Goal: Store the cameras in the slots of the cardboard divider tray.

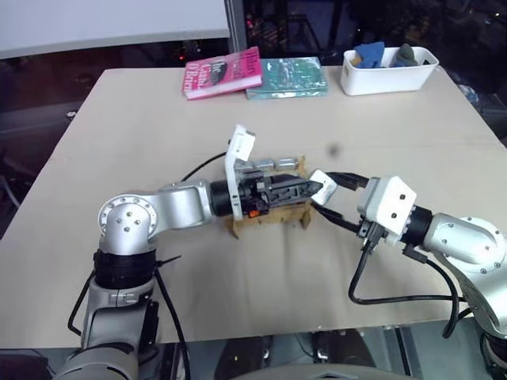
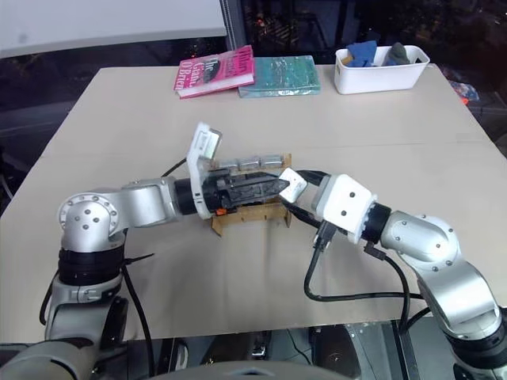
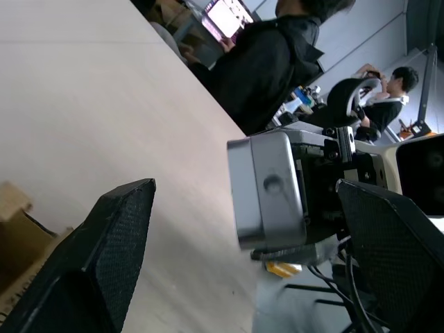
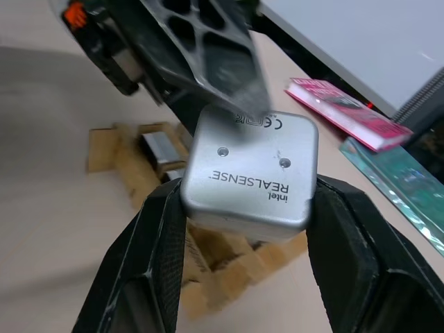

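L arm reaches across the table from the left, gripper pointing right, level, above the tray. Its fingers stand wide apart w/ nothing clamped; in the L wrist view a silver camera sits in the gap between them, touching neither pad as far as can be seen.

Tray sits mid-table, brown cardboard, mostly hidden behind the L gripper. Silver cameras show along its back row, standing in slots; exact count can't be told. R wrist view shows one more silver block down in a slot.

Just right of the tray, the R gripper is clamped on the camera, one finger on each side edge. Camera's flat back, w/ two screw holes and "intel REALSENSE" print, faces the R wrist cam. It's held in the air over the tray's right end, tip of the L gripper just beside it, near touching. R arm comes in from the right, pointing left toward the L gripper.

Far edge of table, L to R: pink book, teal book touching it, then white bin w/ blue and grey lumps inside, well apart from the tray. People in dark clothes appear beyond the table in the L wrist view.
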Controlling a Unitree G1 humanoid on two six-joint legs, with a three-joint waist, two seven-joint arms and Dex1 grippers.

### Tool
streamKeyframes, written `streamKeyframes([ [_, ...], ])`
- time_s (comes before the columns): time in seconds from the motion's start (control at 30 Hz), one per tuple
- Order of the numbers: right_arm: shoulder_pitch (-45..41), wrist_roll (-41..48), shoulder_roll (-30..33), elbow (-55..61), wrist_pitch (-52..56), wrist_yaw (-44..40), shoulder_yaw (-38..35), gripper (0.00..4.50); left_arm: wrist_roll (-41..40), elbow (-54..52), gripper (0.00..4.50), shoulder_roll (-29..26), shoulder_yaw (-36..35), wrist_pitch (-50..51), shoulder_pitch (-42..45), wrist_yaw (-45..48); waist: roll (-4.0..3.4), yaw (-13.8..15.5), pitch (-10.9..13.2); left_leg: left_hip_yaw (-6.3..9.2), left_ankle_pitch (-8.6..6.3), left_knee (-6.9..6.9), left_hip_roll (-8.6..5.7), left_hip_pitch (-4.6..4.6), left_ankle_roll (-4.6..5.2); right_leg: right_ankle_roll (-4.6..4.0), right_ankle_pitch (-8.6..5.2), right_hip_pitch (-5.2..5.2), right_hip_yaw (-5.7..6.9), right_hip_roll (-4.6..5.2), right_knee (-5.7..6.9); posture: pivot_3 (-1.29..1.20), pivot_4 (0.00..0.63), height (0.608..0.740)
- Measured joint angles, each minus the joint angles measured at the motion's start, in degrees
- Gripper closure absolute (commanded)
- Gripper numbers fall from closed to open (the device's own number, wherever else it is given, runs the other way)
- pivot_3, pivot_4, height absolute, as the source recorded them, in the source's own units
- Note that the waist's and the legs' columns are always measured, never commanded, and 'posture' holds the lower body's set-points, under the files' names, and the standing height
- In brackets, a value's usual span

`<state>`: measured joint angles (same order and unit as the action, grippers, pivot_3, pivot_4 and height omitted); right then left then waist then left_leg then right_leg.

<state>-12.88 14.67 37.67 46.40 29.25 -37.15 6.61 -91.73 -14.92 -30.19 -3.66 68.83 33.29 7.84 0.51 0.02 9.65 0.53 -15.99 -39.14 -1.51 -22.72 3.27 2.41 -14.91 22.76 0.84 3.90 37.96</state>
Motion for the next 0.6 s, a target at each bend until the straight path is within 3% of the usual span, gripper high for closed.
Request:
streamKeyframes([
  [0.07,0.00,-0.33,-0.04,0.20,0.00,0.15,0.24,2.34,-0.13,0.42,0.90,-0.04,0.08,-0.02,0.34,-0.15,0.00,0.32,0.00,0.00,0.01,0.00,0.00,0.00,-0.01,0.00,0.00,0.00,0.01,0.00,0.00,0.00,0.150,0.740],
  [0.17,0.00,-0.15,-0.32,0.80,0.22,0.20,0.29,2.34,-0.53,1.01,2.23,-0.09,0.35,-0.02,0.61,0.01,0.00,0.65,0.00,0.00,0.01,0.00,0.00,0.00,-0.02,0.00,0.00,0.00,0.01,-0.01,0.00,0.00,0.150,0.740],
  [0.27,-0.06,0.71,-0.82,0.81,0.77,0.13,0.26,1.11,-1.67,1.10,3.57,-0.33,0.76,-0.01,1.27,0.32,0.00,0.72,0.00,0.00,0.01,0.00,0.00,0.00,-0.03,0.00,0.00,0.00,0.02,0.01,-0.01,0.00,0.150,0.740],
  [0.3,-0.21,1.23,-1.13,0.92,0.77,0.11,0.26,0.74,-1.74,1.30,3.82,-0.59,0.90,0.02,1.32,0.32,0.00,0.72,0.00,0.00,0.02,0.00,-0.01,0.00,-0.03,0.00,0.00,0.00,0.02,0.01,-0.01,0.00,0.150,0.740],
  [0.33,-0.54,1.45,-1.29,1.04,0.78,0.13,0.26,0.16,-1.79,1.86,3.78,-0.80,0.99,0.02,1.33,0.31,0.00,0.72,0.00,0.00,0.02,0.00,-0.01,0.00,-0.03,0.00,0.00,0.00,0.02,0.00,0.00,0.00,0.150,0.740],
  [0.37,-0.85,1.50,-1.30,1.06,0.78,0.16,0.26,0.00,-1.79,2.21,3.78,-0.87,1.03,0.01,1.33,0.26,0.00,0.72,0.00,0.00,0.02,0.00,-0.01,0.00,-0.03,0.00,0.00,0.00,0.02,0.00,0.00,0.00,0.150,0.740],
  [0.6,-0.39,-0.66,-2.09,2.50,1.96,4.28,-0.29,0.00,1.15,3.92,3.78,-1.76,1.41,-0.94,2.88,3.26,0.00,0.79,0.00,0.01,0.02,0.00,-0.03,-0.01,-0.04,0.00,0.00,0.00,0.05,0.00,-0.01,0.00,0.150,0.740],
])
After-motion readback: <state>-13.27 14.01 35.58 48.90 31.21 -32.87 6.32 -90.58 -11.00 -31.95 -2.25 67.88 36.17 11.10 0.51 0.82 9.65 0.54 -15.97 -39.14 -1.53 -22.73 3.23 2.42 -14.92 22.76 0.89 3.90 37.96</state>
